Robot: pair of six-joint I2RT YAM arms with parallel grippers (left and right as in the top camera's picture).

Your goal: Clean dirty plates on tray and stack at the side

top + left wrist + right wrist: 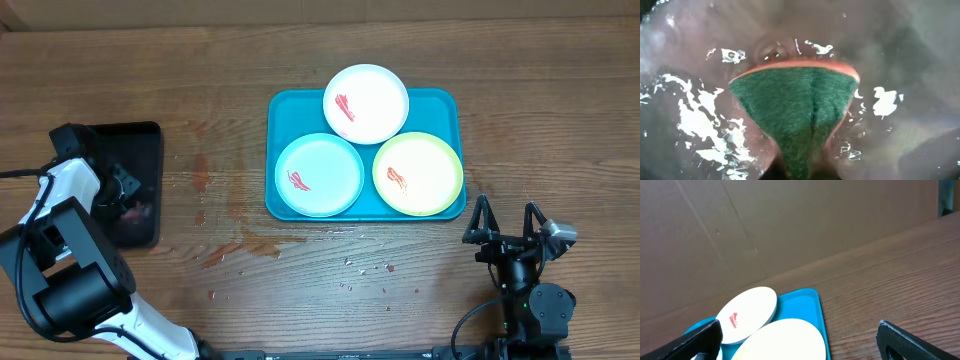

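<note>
White plate [366,103], mint-blue plate [319,175] and yellow-green plate [418,174] lie in the tray [443,101] on the tabletop [200,60]. Left end effector [122,192], at 9 o'clock over the black tray [145,135], pinches a sponge [795,110]; right end effector [508,218], nearer at 5 o'clock, gapes empty.

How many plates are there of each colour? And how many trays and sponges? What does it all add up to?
White plate: 1
Mint-blue plate: 1
Yellow-green plate: 1
Blue tray: 1
Black tray: 1
Sponge: 1
Total: 6
</note>
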